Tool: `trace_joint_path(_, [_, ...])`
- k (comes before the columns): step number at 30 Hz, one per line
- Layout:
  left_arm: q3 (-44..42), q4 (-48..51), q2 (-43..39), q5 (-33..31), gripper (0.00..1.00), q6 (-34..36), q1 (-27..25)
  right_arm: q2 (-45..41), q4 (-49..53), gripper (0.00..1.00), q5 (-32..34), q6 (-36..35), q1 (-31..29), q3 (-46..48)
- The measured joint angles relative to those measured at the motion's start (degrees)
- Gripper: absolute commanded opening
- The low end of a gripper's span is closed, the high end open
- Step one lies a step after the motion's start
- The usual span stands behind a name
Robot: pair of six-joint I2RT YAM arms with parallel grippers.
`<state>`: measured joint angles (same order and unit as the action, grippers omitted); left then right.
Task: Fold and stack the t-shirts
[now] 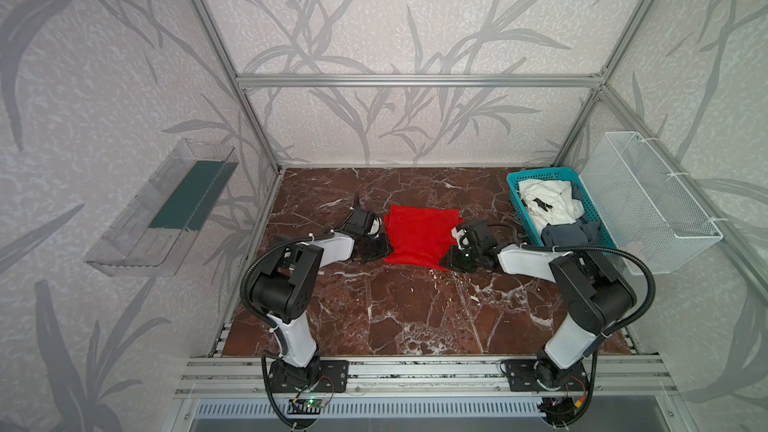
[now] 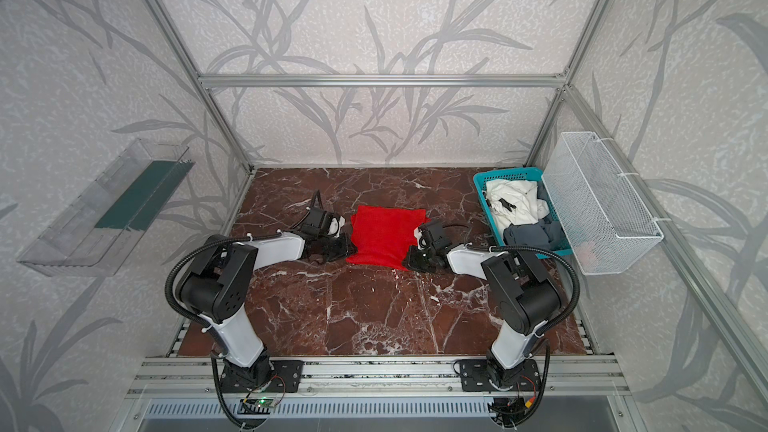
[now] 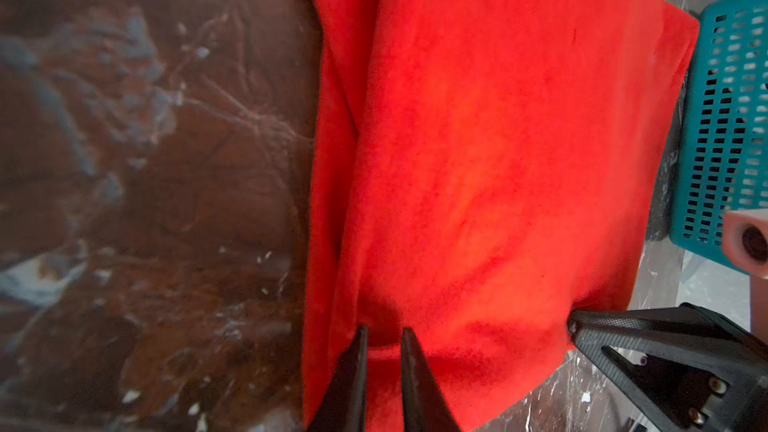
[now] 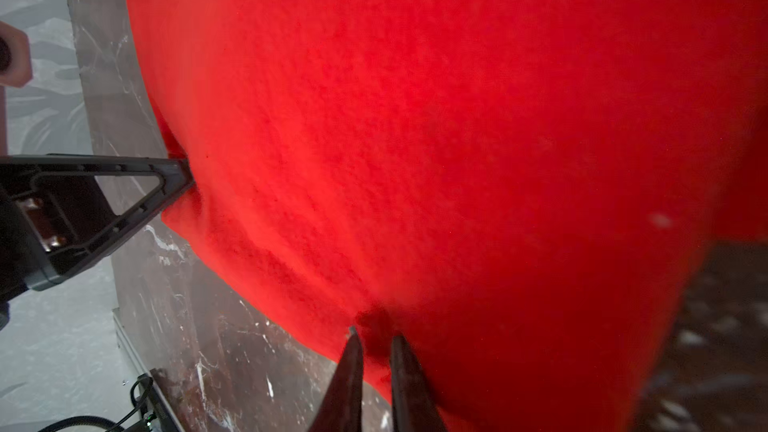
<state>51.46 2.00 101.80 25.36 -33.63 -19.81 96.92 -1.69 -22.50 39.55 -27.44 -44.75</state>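
Low, left tool (image 3: 383, 332), right tool (image 4: 376, 336) pinching red tee (image 1: 419, 234).

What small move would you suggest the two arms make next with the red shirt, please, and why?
Probably lift both near corners together and carry them toward the far edge. The left gripper and right gripper each have jaws pinched on a near corner of the red t-shirt, which lies flat on the table and seems only partly folded.
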Motion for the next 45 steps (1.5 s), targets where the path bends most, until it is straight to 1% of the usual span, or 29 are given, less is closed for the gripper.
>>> trace_joint_path(6, [-2.4, -1.7, -1.6, -0.9, 0.19, 0.0, 0.0, -3.2, 4.5, 0.17, 2.6, -1.1, 0.8, 1.2])
trace_joint_path(9, [-3.5, 0.1, -3.7, -1.8, 0.2, 0.4, -0.3, -5.7, 8.7, 0.17, 4.6, -2.4, 0.9, 1.2])
trace_joint_path(13, [-3.7, 5.6, -9.4, -4.8, 0.25, 2.1, -2.6, -11.2, 13.9, 0.17, 7.0, -4.0, 1.2, 1.1])
trace_joint_path(17, [-1.3, 7.6, -12.3, -5.2, 0.27, 2.6, -7.3, -14.0, 16.1, 0.17, 6.9, -4.7, 1.2, -0.5])
trace_joint_path(20, [1.5, 7.3, -11.0, -4.3, 0.27, 1.8, -10.8, -13.2, 16.1, 0.17, 6.0, -4.7, 0.7, -2.5])
trace_joint_path(23, [3.8, 5.7, -7.4, -3.5, 0.27, 0.5, -13.7, -10.5, 14.3, 0.17, 5.2, -4.5, 0.1, -4.0])
trace_joint_path(29, [4.7, 4.3, -0.2, -2.6, 0.27, -1.3, -16.9, -4.0, 11.4, 0.17, 4.0, -3.9, -0.5, -3.8])
trace_joint_path(37, [1.3, 4.0, -1.1, -3.4, 0.3, -1.3, -15.3, -1.7, 11.3, 0.16, 4.6, -3.8, 0.3, -2.2])
trace_joint_path(45, [-5.8, 4.7, -7.4, -4.1, 0.31, -0.2, -8.9, -1.7, 12.1, 0.16, 4.6, -4.3, 1.0, -2.2])
